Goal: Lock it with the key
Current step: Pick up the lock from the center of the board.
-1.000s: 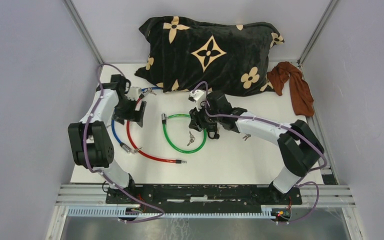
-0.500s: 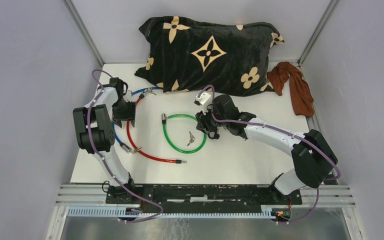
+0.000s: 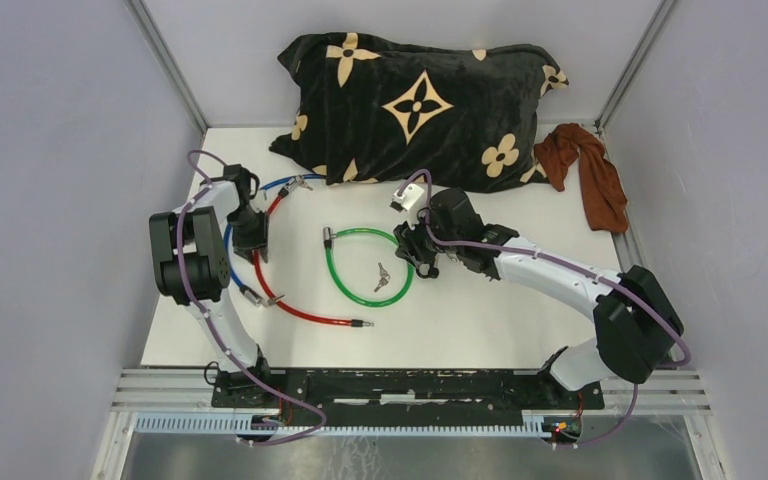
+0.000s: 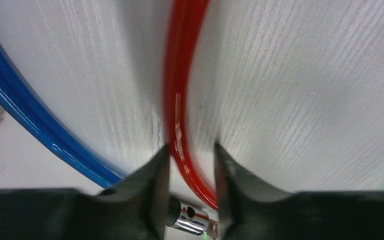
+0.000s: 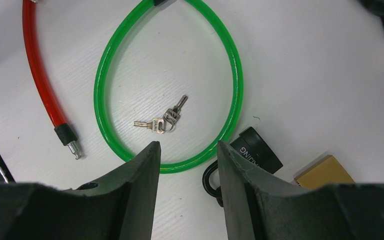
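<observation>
Left hand (image 4: 190,147), lowered to the white bench (image 3: 480,320), is straddling the glossy red plastic-coated cable (image 4: 177,100). One dark finger is lying against the cable, and a sliver of bench is showing between the cable and the other finger. The hand is therefore partly open around the cable, not clamped on it. A glossy blue cable (image 4: 25,115) is curving past just beside it, untouched.

Right hand (image 5: 187,145) is hovering with its fingers apart and holding nothing. It is above the near edge of the glossy green cable loop (image 5: 100,85). The task's thing, a pair of small silver keys on a ring (image 5: 162,120), is lying flat on the bench inside that loop, apart from both hands. A black lock barrel (image 5: 255,150) and a brass-coloured padlock (image 5: 327,172) are lying just outside the loop, near one right finger.

Judged hazards:
- **Red cable:** it is round and slick, so a squeeze made off-centre is likely to roll it out sideways or drag the blue cable along.
- **Keys:** they are thin and lying flat, so descending fingers are liable to scrape the bench or push the keys away instead of lifting them.
- **Key ring:** it joins the two keys, so the spare one could swing and foul the keyhole.
- **Green loop:** it is close enough to be pinched together with the keys.
</observation>
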Available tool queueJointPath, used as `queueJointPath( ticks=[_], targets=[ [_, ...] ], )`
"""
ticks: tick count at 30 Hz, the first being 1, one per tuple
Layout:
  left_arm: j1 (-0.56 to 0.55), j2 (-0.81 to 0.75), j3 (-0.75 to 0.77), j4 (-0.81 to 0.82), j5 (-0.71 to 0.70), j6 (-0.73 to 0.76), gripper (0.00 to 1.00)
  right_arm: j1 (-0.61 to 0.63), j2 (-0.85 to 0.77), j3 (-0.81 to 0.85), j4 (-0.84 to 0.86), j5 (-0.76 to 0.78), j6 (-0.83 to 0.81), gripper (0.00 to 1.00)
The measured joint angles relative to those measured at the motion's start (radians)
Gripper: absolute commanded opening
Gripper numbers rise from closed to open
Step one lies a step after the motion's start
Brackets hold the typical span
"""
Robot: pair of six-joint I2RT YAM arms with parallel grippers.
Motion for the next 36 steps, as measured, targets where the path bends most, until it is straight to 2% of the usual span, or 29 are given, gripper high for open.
queueJointPath(
  ticks=[1, 2, 3, 13, 17, 20, 28, 36],
  targets=[
    [-0.001, -0.003, -0.007, 0.003, 0.004, -0.003, 0.16, 0.0, -0.003, 0.0, -0.003, 0.002, -0.005, 0.51],
    [-0.001, -0.006, -0.012, 0.003, 0.005, -0.004, 0.04, 0.0, -0.008, 0.0, -0.005, 0.005, -0.008, 0.51],
    [-0.001, -0.009, -0.017, 0.006, 0.006, -0.008, 0.02, 0.0, -0.011, 0.0, -0.007, 0.009, -0.01, 0.51],
    [-0.008, -0.061, -0.051, 0.037, 0.004, -0.008, 0.02, 0.0, -0.079, 0.0, -0.026, 0.003, -0.055, 0.52],
    [-0.036, -0.164, -0.051, 0.035, -0.024, 0.048, 0.02, 0.0, -0.109, 0.0, -0.024, -0.054, -0.099, 0.54],
    [-0.09, -0.268, -0.049, 0.034, -0.065, 0.121, 0.02, 0.0, -0.138, 0.003, -0.018, -0.104, -0.142, 0.55],
    [-0.355, -0.493, -0.051, 0.031, -0.241, 0.426, 0.02, -0.024, -0.125, 0.149, -0.025, -0.288, -0.247, 0.56],
    [-0.484, -0.559, -0.05, 0.034, -0.355, 0.669, 0.02, -0.089, 0.017, 0.296, 0.015, -0.512, -0.282, 0.71]
  ],
)
